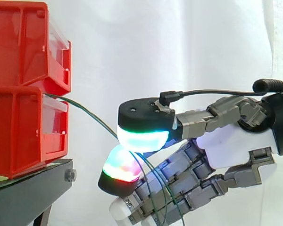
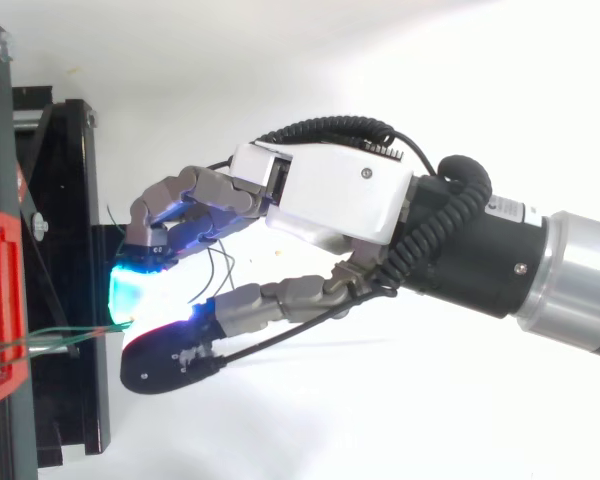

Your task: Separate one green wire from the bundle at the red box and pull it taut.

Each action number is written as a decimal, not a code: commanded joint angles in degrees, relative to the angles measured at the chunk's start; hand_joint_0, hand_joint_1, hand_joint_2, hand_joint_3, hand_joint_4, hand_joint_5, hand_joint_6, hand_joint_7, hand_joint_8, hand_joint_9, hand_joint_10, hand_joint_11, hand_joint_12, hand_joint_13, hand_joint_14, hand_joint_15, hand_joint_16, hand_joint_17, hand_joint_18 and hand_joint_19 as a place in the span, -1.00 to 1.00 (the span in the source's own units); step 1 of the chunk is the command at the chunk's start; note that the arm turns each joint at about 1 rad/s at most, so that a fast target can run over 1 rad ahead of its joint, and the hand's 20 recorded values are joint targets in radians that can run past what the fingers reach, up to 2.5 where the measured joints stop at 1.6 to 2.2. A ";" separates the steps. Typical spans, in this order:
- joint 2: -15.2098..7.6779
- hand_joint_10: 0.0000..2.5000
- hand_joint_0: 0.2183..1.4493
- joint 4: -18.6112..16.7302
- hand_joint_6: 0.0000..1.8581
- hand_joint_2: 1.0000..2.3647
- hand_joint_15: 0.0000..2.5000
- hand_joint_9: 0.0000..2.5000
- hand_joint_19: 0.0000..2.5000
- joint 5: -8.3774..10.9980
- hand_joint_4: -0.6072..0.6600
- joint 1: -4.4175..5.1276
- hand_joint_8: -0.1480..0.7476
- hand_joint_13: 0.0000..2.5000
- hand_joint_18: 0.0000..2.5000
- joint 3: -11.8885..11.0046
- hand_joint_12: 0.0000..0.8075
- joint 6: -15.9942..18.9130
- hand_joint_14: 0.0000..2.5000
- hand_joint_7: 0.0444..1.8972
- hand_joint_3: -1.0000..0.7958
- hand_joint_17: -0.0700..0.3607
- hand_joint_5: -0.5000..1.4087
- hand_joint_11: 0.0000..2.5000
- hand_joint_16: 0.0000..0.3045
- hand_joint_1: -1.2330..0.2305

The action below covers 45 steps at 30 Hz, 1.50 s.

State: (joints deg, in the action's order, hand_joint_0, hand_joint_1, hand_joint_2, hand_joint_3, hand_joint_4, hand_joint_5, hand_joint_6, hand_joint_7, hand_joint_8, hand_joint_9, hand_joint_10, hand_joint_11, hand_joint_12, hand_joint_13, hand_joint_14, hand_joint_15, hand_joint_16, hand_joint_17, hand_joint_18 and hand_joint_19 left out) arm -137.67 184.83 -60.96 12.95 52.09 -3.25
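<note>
Two red bins are stacked at the left, the lower one (image 1: 23,132) on a black stand (image 1: 33,188). A thin green wire (image 1: 92,117) leaves the gap between the bins and slopes down to the right, nearly straight, into my hand (image 1: 231,146). The thumb pad (image 1: 141,136), glowing white and cyan, presses down over a finger pad (image 1: 120,167) glowing red and green, with the wire pinched between them. Below the pinch, loops of green wire (image 1: 155,188) hang across the curled fingers. From above, several green strands (image 2: 65,335) run from the red box (image 2: 0,300) to the glowing pads of the hand (image 2: 330,190).
The upper red bin (image 1: 23,42) overhangs the lower one's front. The black stand (image 2: 75,250) lies just left of the fingertips in the top view. A white curtain hangs behind the work, and the arm (image 2: 570,280) comes in from the right.
</note>
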 commanded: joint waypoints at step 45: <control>-0.05 -1.00 -0.38 3.17 -0.04 -0.98 -0.95 -0.37 -0.83 -0.04 0.09 -0.21 -0.10 -0.69 -0.75 -2.43 -0.22 0.00 -1.00 0.03 -0.23 -0.18 -0.63 -0.85 -0.69 -0.39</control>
State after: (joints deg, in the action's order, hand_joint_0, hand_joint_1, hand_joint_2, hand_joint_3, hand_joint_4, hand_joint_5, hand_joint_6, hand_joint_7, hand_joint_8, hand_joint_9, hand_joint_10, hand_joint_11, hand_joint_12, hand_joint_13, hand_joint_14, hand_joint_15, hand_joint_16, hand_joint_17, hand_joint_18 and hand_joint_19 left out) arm -137.70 187.76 -60.99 12.69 49.74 -3.25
